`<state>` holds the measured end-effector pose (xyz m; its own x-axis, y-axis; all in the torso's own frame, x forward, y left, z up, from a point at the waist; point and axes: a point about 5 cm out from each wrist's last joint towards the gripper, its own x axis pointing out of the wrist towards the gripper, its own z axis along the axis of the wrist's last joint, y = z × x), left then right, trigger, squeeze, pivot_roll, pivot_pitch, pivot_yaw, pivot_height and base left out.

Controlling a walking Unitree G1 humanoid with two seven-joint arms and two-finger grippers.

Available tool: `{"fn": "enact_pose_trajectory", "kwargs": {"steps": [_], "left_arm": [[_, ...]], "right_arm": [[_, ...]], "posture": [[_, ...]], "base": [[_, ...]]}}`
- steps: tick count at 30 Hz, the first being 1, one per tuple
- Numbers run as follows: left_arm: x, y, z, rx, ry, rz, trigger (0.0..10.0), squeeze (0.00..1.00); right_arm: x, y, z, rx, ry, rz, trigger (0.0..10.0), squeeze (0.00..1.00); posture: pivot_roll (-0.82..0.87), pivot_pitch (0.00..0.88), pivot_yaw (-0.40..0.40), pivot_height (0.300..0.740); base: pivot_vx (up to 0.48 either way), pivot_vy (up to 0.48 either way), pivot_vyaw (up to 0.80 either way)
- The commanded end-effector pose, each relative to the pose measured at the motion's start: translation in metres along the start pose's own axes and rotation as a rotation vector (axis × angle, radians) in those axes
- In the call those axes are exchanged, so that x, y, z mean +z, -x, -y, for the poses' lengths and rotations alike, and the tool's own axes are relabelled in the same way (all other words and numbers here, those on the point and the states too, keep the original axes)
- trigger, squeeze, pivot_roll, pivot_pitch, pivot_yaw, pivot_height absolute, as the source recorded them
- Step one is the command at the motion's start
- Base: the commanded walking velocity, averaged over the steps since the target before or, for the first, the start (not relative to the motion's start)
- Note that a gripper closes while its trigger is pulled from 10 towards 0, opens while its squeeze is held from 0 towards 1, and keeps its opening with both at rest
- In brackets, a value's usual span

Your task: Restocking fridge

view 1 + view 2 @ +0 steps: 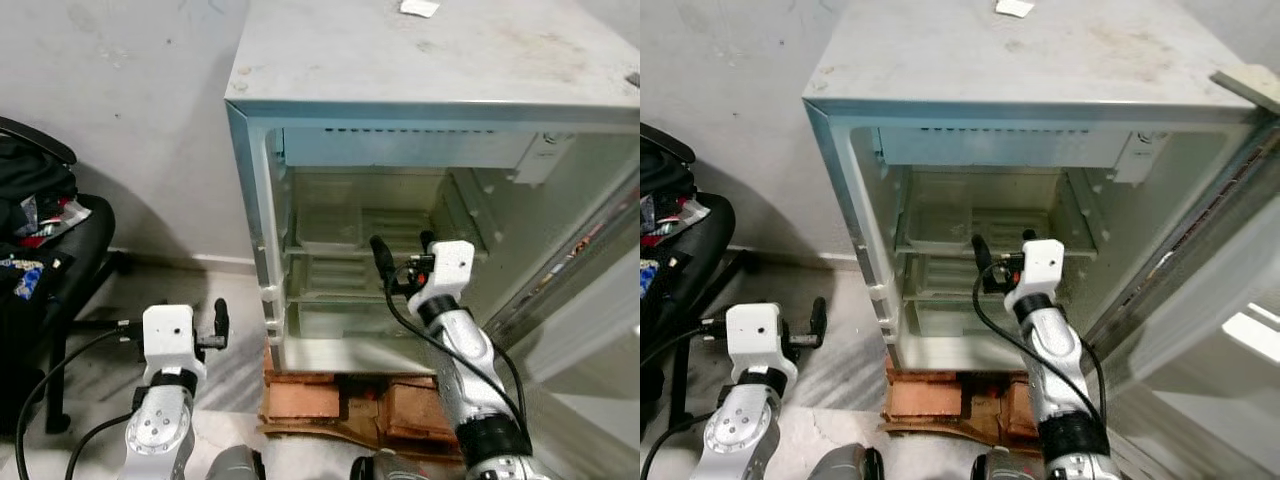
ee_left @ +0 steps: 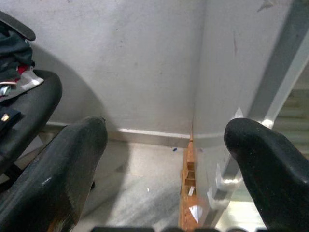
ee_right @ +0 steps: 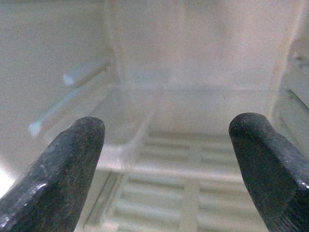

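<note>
A small white fridge stands open, its door swung out to the right. The clear shelves inside hold nothing but a clear plastic bin. My right gripper is raised at the fridge mouth, level with the middle shelf, open and empty. In the right wrist view both fingertips frame the slatted shelf. My left gripper hovers low to the left of the fridge, open and empty. In the left wrist view it points at the corner where the wall meets the fridge's side.
The fridge rests on reddish bricks. A black office chair piled with clothes stands at the left by the wall. A small white item lies on the fridge top. Marble floor runs between chair and fridge.
</note>
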<state>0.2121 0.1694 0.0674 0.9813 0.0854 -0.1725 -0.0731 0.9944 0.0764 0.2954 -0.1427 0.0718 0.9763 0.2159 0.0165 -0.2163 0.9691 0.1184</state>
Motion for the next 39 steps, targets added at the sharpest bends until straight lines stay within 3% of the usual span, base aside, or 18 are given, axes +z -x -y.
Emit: {"fn": "enact_pose_trajectory", "kwargs": {"steps": [1, 7, 13, 17, 24, 29, 39], "left_arm": [[-0.002, 0.0, 0.001, -0.007, -0.006, -0.002, 10.0, 0.0], [-0.003, 0.0, 0.004, -0.017, -0.001, -0.005, 10.0, 0.0], [-0.01, -0.005, 0.011, -0.039, 0.007, -0.028, 10.0, 0.0], [-0.009, -0.007, 0.008, -0.036, 0.004, -0.025, 10.0, 0.0], [-0.001, -0.016, 0.003, -0.015, -0.008, 0.011, 10.0, 0.0], [0.003, -0.022, -0.001, -0.008, -0.016, 0.028, 10.0, 0.0], [0.001, -0.021, 0.004, -0.013, -0.012, 0.027, 10.0, 0.0]], "right_arm": [[0.002, 0.002, 0.002, -0.014, -0.001, -0.003, 10.0, 0.0], [-0.001, 0.009, 0.001, -0.022, -0.005, -0.027, 10.0, 0.0], [-0.02, 0.013, 0.006, -0.078, -0.035, -0.113, 10.0, 0.0], [-0.015, 0.01, -0.005, -0.028, -0.015, -0.09, 10.0, 0.0], [-0.002, -0.002, -0.007, -0.004, 0.006, -0.048, 10.0, 0.0], [0.009, -0.015, -0.004, -0.001, 0.025, -0.029, 10.0, 0.0], [0.01, -0.017, -0.002, -0.006, 0.03, -0.03, 10.0, 0.0]], "posture": [[0.01, 0.033, 0.008, 0.74], [0.01, 0.028, 0.02, 0.74], [0.04, 0.023, 0.021, 0.74], [0.02, 0.022, 0.036, 0.74], [0.01, 0.027, 0.041, 0.74], [0.01, 0.021, 0.042, 0.74], [0.01, 0.024, 0.036, 0.74]], "base": [[0.0, 0.0, 0.0], [-0.08, 0.0, 0.0], [0.0, 0.0, 0.0], [-0.337, 0.0, 0.0], [-0.401, 0.0, 0.0], [-0.443, 0.0, 0.0], [-0.38, 0.0, 0.0]]}}
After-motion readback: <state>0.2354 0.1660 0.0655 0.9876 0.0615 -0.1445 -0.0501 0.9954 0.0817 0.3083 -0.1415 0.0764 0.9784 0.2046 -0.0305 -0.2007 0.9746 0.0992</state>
